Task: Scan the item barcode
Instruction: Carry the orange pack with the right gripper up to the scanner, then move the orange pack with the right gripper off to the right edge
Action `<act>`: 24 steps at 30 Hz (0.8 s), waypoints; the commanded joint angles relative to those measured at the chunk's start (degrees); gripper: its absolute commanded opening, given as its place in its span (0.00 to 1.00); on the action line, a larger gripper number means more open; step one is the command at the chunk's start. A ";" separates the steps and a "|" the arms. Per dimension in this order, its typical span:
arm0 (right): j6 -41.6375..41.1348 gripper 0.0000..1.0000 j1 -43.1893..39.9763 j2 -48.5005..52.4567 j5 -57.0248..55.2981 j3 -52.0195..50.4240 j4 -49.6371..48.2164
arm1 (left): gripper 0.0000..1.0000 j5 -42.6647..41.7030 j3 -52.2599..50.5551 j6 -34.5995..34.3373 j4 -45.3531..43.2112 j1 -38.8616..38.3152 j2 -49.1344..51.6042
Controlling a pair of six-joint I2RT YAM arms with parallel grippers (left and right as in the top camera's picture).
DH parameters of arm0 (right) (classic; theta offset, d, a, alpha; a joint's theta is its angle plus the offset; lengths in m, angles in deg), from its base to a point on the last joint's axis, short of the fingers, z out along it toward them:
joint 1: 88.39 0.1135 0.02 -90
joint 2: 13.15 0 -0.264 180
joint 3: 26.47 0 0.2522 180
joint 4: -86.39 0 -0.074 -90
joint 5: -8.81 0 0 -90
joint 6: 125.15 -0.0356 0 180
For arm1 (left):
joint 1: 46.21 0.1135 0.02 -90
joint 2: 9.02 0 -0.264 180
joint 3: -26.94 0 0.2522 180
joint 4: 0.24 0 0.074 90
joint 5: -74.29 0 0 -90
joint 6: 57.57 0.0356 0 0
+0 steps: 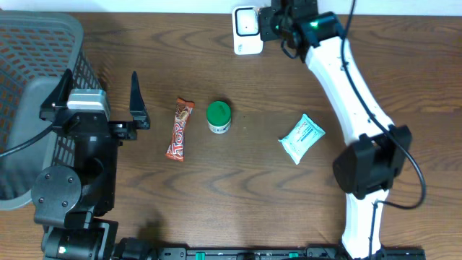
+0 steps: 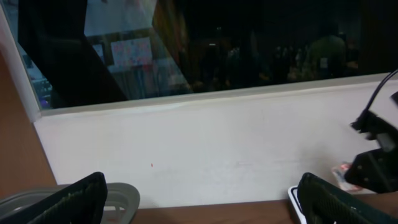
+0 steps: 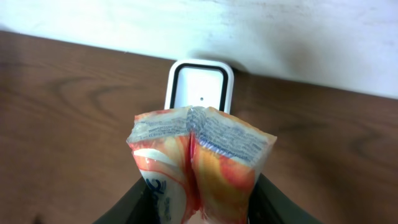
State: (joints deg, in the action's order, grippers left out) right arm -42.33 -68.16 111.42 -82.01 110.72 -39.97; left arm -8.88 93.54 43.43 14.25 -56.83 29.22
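the task seems to be in its middle part. the right gripper (image 1: 277, 23) is at the far edge of the table (image 1: 238, 191), just beside the white scanner (image 1: 247, 29). in the right wrist view it carries an orange and white packet (image 3: 200, 163), and the packet stands upright in front of the scanner window, near it but apart from it. so the picking up is done and the item is brought to the scanner. what is left, by judgement, is the reading itself: the side turned to the camera shows only the crimped top seam with small print, no barcode can be seen there, and no light or sign tells whether the scanner reads it. maybe the packet must be turned or moved closer.

three other things lie in the middle of the table, well apart from the scanner: a candy bar (image 1: 180, 128), a green-lidded jar (image 1: 219, 117) and a pale blue pouch (image 1: 302, 137). a basket (image 1: 29, 43) stands at the left edge.

the right gripper is clamped on the packet; its dark fingers (image 3: 121, 208) press the lower part from both sides, and the packet keeps them partly apart. the left gripper (image 2: 199, 205) is spread wide and grasps nothing. it is near the basket, and in its own view the wall (image 2: 205, 149) and a dark window above it show between its two fingers, with the scanner and the right gripper at the right side.
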 commanded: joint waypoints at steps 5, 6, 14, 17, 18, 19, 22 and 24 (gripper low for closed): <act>2.14 0.39 0.07 7.37 -0.63 -0.24 -11.72 | 0.98 0.72 0.20 0.96 0.13 -0.09 -0.13; 2.14 0.39 0.07 8.31 -0.63 -0.24 -13.68 | 0.98 0.72 0.20 0.96 0.17 -0.09 -0.13; 2.12 0.39 0.11 16.33 -0.61 -0.24 -28.11 | 0.98 0.72 0.20 0.96 0.42 -0.09 -0.11; 2.14 0.41 0.11 18.95 -0.66 -0.24 -32.63 | 0.98 0.72 0.20 0.96 0.55 -0.09 0.24; 2.14 0.42 0.11 19.76 -0.83 -0.24 -33.75 | 0.98 0.72 0.20 0.96 0.57 -0.09 0.50; 2.14 0.43 0.11 20.22 -1.16 -0.24 -34.42 | 0.98 0.72 0.20 0.96 0.57 -0.09 0.76; 2.14 0.43 0.11 21.09 -2.54 -0.24 -35.17 | 0.98 0.72 0.20 0.98 0.55 -0.09 2.21; 2.16 0.43 0.11 21.18 -3.26 -0.24 -35.19 | 0.98 0.72 0.20 0.98 0.52 -0.09 3.54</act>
State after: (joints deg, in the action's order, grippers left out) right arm -40.67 -68.16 132.38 -83.14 110.44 -74.61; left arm -8.88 93.54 43.45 15.00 -56.83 31.03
